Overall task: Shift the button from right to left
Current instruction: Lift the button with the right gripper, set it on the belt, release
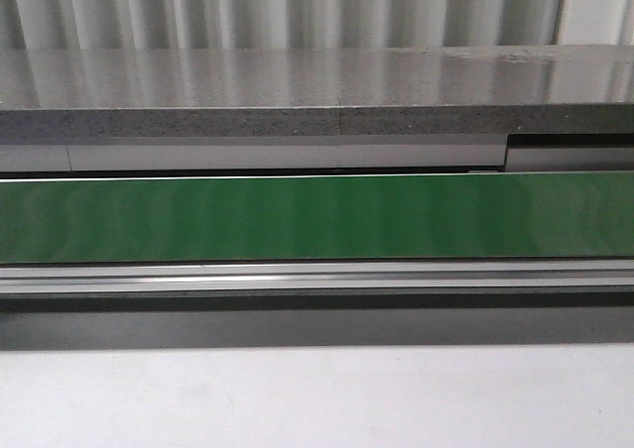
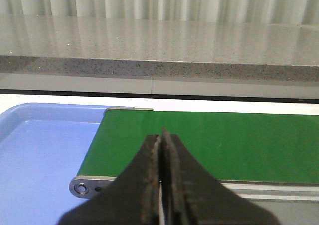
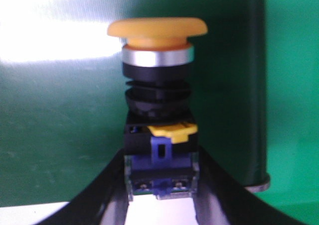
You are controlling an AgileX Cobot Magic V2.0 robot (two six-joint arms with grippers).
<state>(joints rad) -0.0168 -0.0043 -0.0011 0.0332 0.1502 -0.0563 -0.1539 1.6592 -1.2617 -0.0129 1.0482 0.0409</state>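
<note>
One button (image 3: 158,110) is seen, gripped at its blue body between the two fingers of the right gripper (image 3: 160,195), its yellow cap held over the green conveyor belt (image 3: 60,135). The left gripper (image 2: 160,185) is pressed closed on nothing, above the belt's end. One blue tray (image 2: 40,155) is seen beside that end.

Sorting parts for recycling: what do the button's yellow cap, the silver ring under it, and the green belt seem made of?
The push-button's round yellow cap looks like matte moulded plastic, showing no glare. The silver ring beneath looks like brushed metal, or perhaps metallised plastic, given its bright sheen. The green conveyor belt looks like smooth rubber or PVC, softly reflecting light.
</note>
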